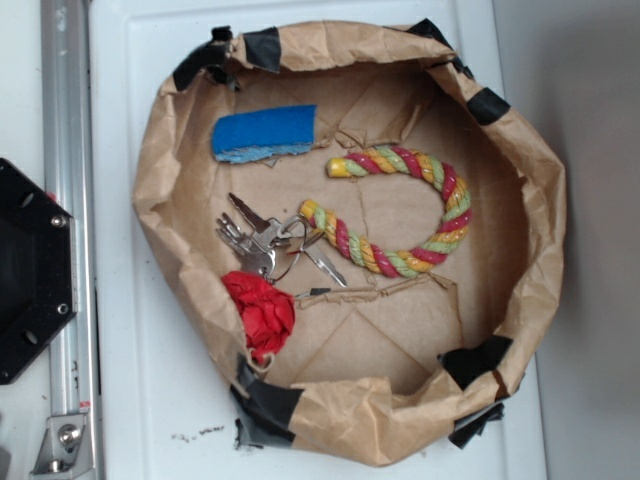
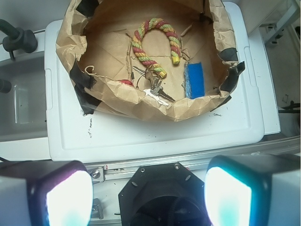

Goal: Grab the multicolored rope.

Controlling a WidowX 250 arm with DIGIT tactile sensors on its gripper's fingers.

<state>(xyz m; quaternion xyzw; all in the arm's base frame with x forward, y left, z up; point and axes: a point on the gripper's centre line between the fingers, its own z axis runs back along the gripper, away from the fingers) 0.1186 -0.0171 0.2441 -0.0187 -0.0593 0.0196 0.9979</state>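
Here the multicolored rope (image 1: 430,205) curls C-shaped, red-yellow-green twists; pincer (image 2: 148,195) spread open.

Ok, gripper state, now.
Gripper: open, holding nothing, well short of the multicolored rope in the paper bowl.

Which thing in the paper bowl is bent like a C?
The multicolored rope, twisted red, yellow and green; the sponge is a straight blue block.

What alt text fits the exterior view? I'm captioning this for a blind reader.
A multicolored rope, curved like a C, lies in a brown paper nest beside keys, a red paper wad and a blue sponge; no gripper is visible.
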